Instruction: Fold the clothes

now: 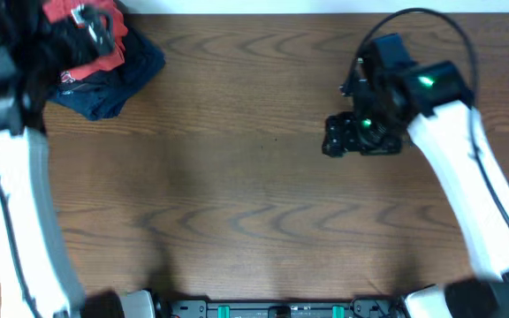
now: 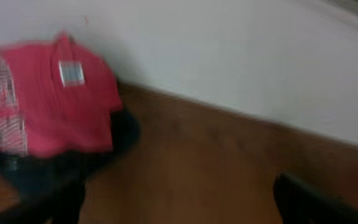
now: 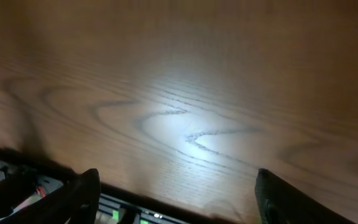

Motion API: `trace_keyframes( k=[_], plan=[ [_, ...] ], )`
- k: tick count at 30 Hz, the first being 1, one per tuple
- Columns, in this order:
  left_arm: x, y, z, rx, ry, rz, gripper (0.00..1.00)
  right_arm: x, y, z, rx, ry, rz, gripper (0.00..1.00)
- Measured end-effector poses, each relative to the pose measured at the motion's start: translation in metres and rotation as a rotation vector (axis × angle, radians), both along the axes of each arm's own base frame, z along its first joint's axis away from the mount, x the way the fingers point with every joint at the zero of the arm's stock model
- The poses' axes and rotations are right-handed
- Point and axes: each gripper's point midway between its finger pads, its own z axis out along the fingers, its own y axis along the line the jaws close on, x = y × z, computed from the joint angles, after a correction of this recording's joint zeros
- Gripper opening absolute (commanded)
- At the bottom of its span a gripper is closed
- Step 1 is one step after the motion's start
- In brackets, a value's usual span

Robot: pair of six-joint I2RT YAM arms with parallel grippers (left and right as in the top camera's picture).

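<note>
Lying bunched at the far left corner of the brown wood-grain counter, the coral-red short-sleeved cotton T-shirt is seen resting on top of a dark navy garment. The garment spreads out from under it toward the counter's middle. In the blurred left wrist view the shirt is shown with its small white neck tag facing up. Part of the white block lettering is visible along one side but cannot be read. The navy cloth is seen beneath and around the shirt's nearer edge. A white wall is seen rising just behind the counter's far edge.

The left fingers are held above that same far left corner, directly over the pile in the overhead view. They are spread wide apart, and no cloth is caught between them. Only bare wood is seen between the one clearly visible finger and the pile.

The right fingers are held over the counter's far right part, well apart from the clothes. They too are parted widely, and nothing is gripped. Only lit wood grain and part of the black rail at the counter's near edge are shown between them. In the overhead view they are pointed toward the counter's middle.
</note>
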Motion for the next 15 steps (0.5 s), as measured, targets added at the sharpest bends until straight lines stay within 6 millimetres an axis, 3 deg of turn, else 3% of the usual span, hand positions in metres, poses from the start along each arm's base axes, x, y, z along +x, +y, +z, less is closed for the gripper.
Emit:
trace_keyframes(
  k=[5, 9, 12, 15],
  plan=[
    [-0.081, -0.028, 0.019, 0.004, 0.021, -0.053, 0.98, -0.029, -0.009, 0.058, 0.009, -0.220, 0.011, 0.78],
    [-0.141, -0.053, 0.012, 0.008, 0.007, -0.119, 0.98, -0.054, -0.015, 0.089, 0.013, -0.359, 0.001, 0.78],
    [-0.179, -0.068, -0.010, 0.006, 0.001, -0.152, 0.98, -0.068, -0.017, 0.092, 0.024, -0.419, -0.011, 0.77],
    [-0.214, -0.080, -0.038, 0.008, -0.018, -0.169, 0.98, -0.078, -0.017, 0.073, 0.035, -0.458, -0.025, 0.78]
  ],
)
